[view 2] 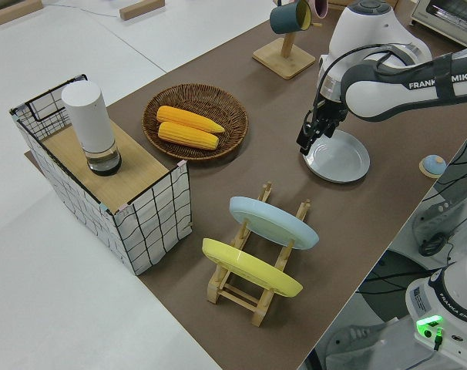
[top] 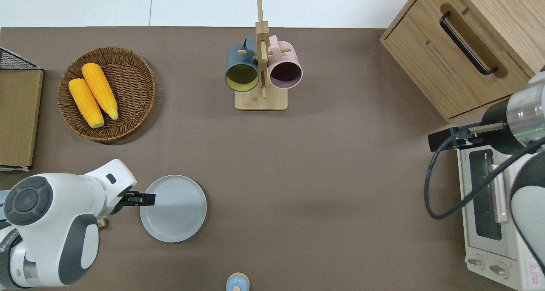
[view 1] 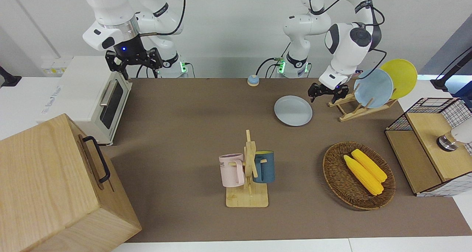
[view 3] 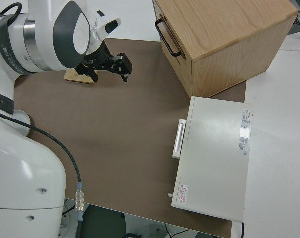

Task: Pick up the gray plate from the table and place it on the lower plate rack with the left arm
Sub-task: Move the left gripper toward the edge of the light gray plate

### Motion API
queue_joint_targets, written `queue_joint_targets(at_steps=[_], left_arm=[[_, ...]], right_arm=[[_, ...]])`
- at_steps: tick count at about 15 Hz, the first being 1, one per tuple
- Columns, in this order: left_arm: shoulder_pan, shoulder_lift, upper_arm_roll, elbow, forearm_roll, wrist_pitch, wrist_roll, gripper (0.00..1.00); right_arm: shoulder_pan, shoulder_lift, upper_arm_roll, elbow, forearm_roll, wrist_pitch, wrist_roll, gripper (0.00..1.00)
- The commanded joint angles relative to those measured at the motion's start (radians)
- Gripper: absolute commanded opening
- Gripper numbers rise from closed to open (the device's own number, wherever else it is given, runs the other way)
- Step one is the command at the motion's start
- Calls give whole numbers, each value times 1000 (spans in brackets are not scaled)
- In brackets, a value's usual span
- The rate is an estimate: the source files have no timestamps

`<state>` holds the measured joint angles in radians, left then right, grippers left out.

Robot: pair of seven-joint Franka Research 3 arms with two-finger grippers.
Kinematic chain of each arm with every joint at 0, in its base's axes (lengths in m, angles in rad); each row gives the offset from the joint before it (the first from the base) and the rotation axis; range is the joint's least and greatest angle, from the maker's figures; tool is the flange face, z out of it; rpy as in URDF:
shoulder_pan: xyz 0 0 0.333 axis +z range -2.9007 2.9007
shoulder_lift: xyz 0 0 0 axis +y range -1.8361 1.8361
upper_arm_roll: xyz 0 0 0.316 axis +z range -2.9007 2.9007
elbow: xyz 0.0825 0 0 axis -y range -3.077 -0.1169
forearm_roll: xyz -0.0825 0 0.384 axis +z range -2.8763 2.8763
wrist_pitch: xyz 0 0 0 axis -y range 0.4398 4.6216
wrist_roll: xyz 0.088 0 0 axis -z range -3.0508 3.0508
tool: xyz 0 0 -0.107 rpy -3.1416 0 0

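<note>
One gray plate lies flat on the counter, open room around; left gripper, fingers parted, above and just beside its rim.

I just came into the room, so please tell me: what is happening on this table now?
The left arm is working on the gray plate, which lies flat on the table. Its pincer is still above the plate's rim, on the side toward the lower plate rack, and has not lifted it. The rack already holds a light-blue plate and a yellow plate. The right arm is parked.
</note>
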<state>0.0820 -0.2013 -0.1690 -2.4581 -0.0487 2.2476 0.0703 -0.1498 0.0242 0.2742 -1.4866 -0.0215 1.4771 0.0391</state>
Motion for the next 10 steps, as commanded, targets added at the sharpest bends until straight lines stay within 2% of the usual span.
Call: queue_joint_targets(at_steps=[1, 3, 10], left_arm=[[-11, -24, 3, -96, -10, 105, -14, 993], [-11, -14, 2, -125, -10, 167, -15, 993], [-13, 20, -1, -147, -10, 213, -17, 995]], right_arm=[[-20, -3, 19, 9, -2, -15, 13, 983], [-20, -3, 19, 9, -2, -15, 13, 983], [-20, -3, 19, 9, -2, -15, 13, 983]])
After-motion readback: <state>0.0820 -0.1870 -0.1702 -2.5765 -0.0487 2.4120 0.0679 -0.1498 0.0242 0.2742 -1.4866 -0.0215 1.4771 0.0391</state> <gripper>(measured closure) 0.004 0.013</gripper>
